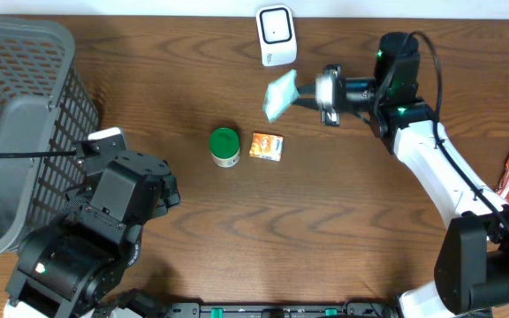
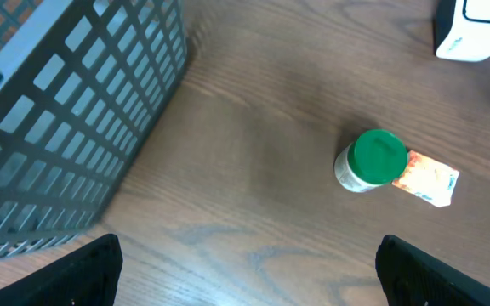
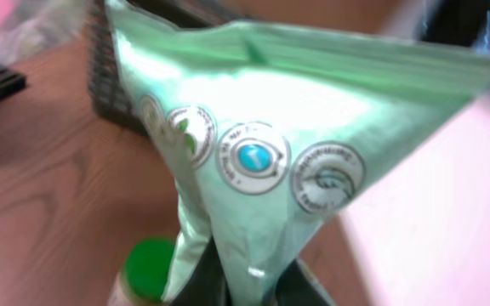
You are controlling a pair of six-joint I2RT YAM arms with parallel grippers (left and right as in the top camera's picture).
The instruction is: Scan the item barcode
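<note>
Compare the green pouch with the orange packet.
The pouch is pale green; the packet is orange. The pouch is pinched in the right gripper near the scanner; the packet lies flat on the table beside the jar. Both are soft packs.

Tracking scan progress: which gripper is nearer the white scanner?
Right. The right gripper, shut on the green pouch, sits close to the scanner; the left gripper hangs open far off, by the basket.
</note>
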